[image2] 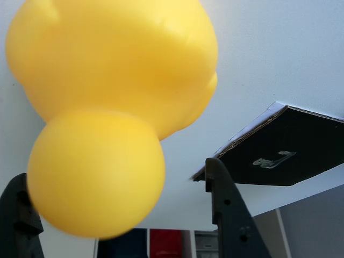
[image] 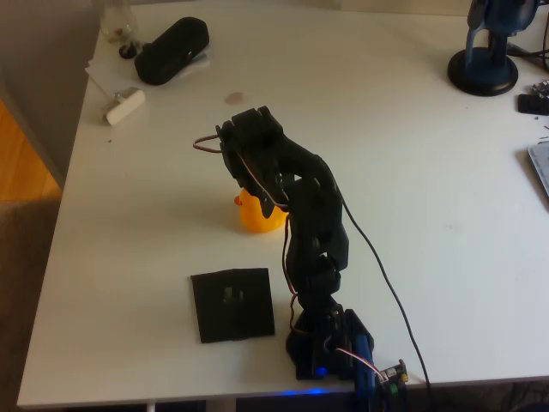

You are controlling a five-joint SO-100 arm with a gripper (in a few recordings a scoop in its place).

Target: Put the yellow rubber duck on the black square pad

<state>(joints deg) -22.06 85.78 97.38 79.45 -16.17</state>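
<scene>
The yellow rubber duck [image: 256, 216] stands on the white table, just beyond the black square pad [image: 232, 304]. My black gripper [image: 262, 199] hangs over the duck and covers part of it. In the wrist view the duck [image2: 107, 107] looms large and blurred between my fingers, with my gripper [image2: 115, 172] open around its head. The left finger sits at the head's edge, while a gap shows between the head and the right finger [image2: 223, 204]. The pad [image2: 290, 148] lies off to the right in that view, with a grey mark at its centre.
A bulky black oblong case [image: 171, 50] and a small white object [image: 125, 105] lie at the table's far left. A dark round stand base [image: 484, 70] sits at the far right. My arm's base [image: 330, 348] stands right of the pad, near the front edge.
</scene>
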